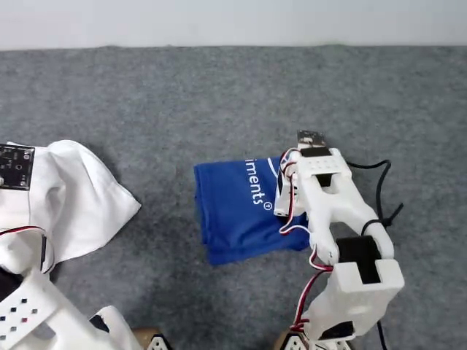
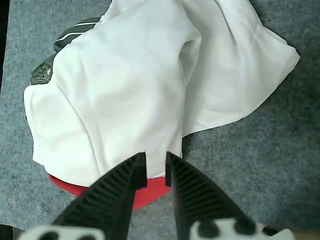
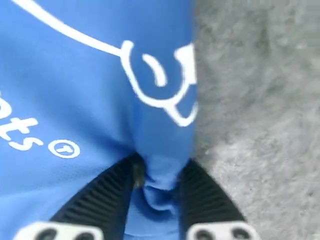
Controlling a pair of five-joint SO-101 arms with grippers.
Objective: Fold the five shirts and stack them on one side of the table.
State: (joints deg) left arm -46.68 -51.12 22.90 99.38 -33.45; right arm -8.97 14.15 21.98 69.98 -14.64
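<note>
High view: blue shirt (image 1: pixel 233 211), already folded to a rough rectangle, lies mid-table (image 1: pixel 219 95); right arm (image 1: pixel 328 197) sits over its near-right edge. White shirt (image 1: pixel 80 197) lies loose and rumpled at the left edge, well apart from the blue one, with the left arm (image 1: pixel 29 306) beside it. Left wrist view: left gripper (image 2: pixel 156 160) hangs above the white shirt, jaws parted by a slim gap, nothing between them. A red shirt (image 2: pixel 145 192) peeks out beneath the white, and a dark garment (image 2: pixel 75 30) shows at its far side, so this looks like the heap still to fold. Right wrist view: right gripper (image 3: pixel 160 172) is clenched on a pinched-up fold at the blue shirt's edge, beside the grey surface. Handling, as judged: thin knit, light, limp, no stiffness; it will drape and drag, and the folds may slip open if lifted by one point. Best hold is at a folded edge or corner, catching all layers, and slid low across the table.
</note>
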